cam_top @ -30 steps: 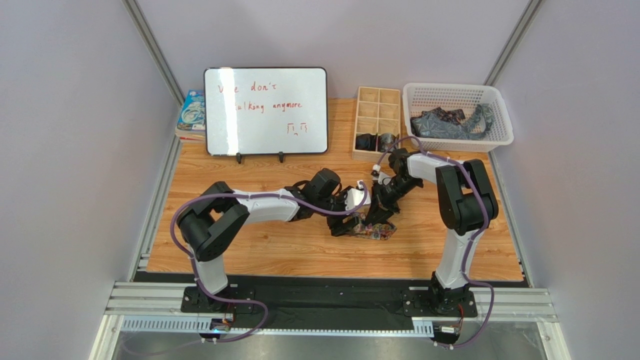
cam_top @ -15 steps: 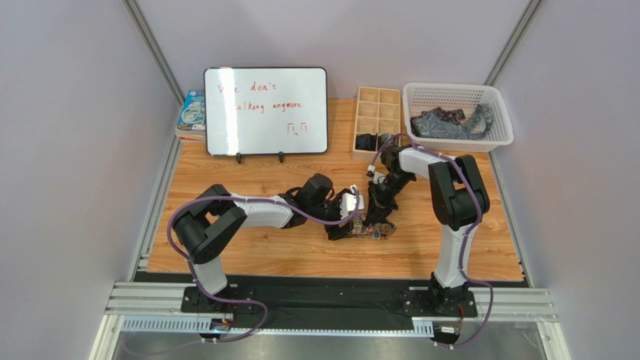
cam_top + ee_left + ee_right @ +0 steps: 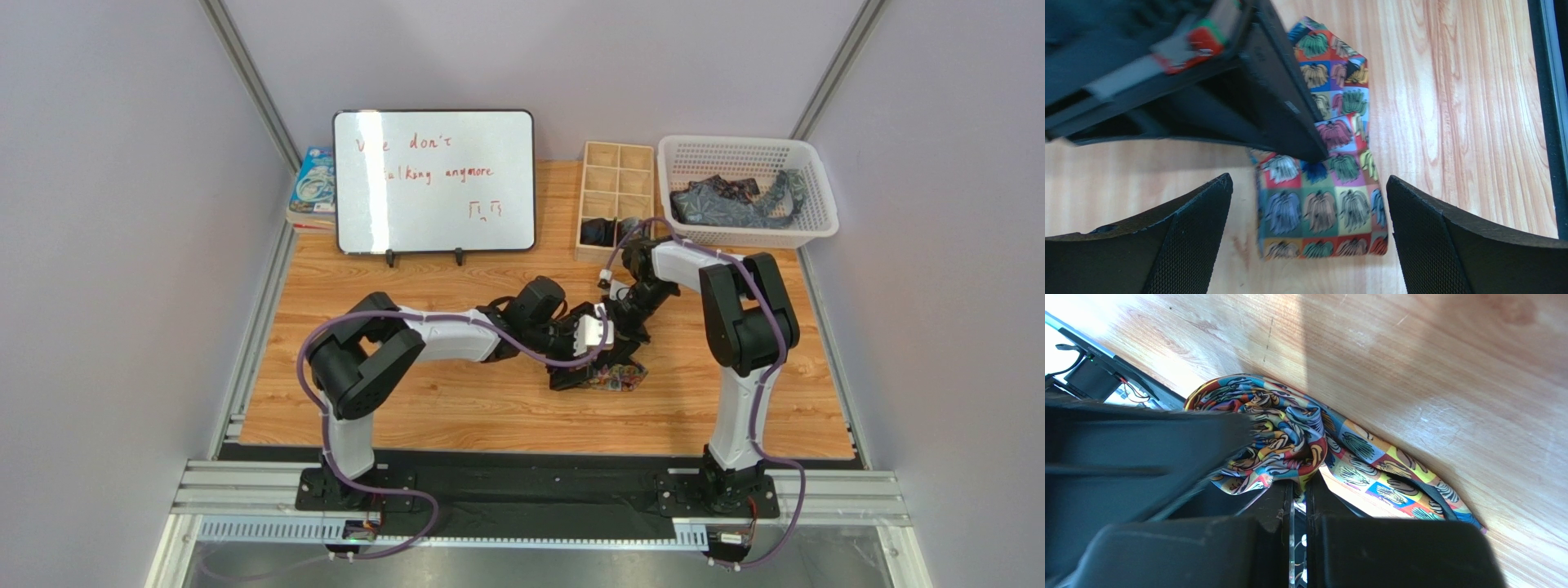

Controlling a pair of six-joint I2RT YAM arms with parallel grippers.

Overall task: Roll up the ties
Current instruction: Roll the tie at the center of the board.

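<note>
Your left claw [image 3: 1308, 184] stands wide around the rolled part of the multicoloured square-printed fabric tie [image 3: 1324, 214] on the wooden tabletop [image 3: 1450, 122]. Your right claw [image 3: 1298, 487] is pinched closed, the tie's loose roll bunched at its tips. Withdraw those tips carelessly and that 1 coil may unwind.

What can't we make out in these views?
- Left wrist: right gripper covers the far part of the multicoloured tie; the roll shows between the left gripper's fingers.
- Right wrist: tie's free end runs behind the gripper body.
- Top external: left gripper and right gripper sit over the tie; roll tightness too small to read.
- Organizer: dark items in its near compartments too small to identify.
- Whiteboard: glare washes out the text's left side.
</note>
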